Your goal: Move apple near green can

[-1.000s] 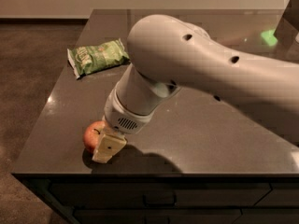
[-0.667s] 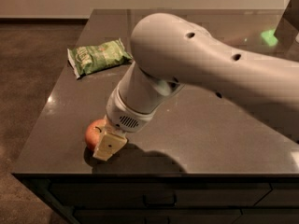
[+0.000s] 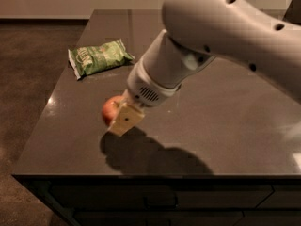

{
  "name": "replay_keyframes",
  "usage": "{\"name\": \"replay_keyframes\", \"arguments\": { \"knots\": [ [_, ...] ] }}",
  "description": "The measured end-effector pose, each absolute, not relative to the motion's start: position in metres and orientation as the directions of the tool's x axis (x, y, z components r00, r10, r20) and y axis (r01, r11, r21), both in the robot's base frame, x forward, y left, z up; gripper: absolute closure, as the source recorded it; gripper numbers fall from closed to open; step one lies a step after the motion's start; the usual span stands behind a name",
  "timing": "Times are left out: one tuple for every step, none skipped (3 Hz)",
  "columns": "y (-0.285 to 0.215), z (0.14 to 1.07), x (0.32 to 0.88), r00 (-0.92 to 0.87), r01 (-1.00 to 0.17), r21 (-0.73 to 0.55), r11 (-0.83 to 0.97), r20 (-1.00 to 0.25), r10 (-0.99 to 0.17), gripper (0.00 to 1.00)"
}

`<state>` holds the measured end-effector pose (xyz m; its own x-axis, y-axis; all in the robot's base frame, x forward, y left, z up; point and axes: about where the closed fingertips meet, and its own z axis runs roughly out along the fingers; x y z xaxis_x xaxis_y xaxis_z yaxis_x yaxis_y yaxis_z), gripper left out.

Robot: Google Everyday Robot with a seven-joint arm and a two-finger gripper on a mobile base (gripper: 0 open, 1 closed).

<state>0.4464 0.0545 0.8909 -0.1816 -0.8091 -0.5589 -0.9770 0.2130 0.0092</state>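
Note:
The red apple point(image 3: 111, 110) with yellowish patches is held in my gripper point(image 3: 117, 116), a little above the dark table point(image 3: 70, 140). Its shadow lies on the table just below and to the right. One tan finger point(image 3: 125, 119) shows in front of the apple; the other is hidden behind it. My large white arm point(image 3: 221, 36) comes in from the upper right. The green can is not in view; the arm covers much of the table's right side.
A flat crinkled green chip bag point(image 3: 99, 56) lies at the table's back left. The front edge point(image 3: 141, 175) runs just below the apple's shadow, and the left edge is close. A dark shape point(image 3: 294, 8) sits at the top right corner.
The gripper has lifted the apple off the table and carried it up and to the right. The shadow under it now stands apart from the apple.

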Motion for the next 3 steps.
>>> {"name": "replay_keyframes", "arguments": {
  "knots": [
    [0.021,0.891,0.474,-0.246,-0.954,-0.014,0.300,-0.537,-0.807,1.00],
    [-0.017,0.882,0.505,-0.324,-0.920,-0.027,0.390,-0.506,-0.799,1.00],
    [-0.048,0.870,0.532,-0.386,-0.889,-0.038,0.456,-0.474,-0.792,1.00]
  ]
}}
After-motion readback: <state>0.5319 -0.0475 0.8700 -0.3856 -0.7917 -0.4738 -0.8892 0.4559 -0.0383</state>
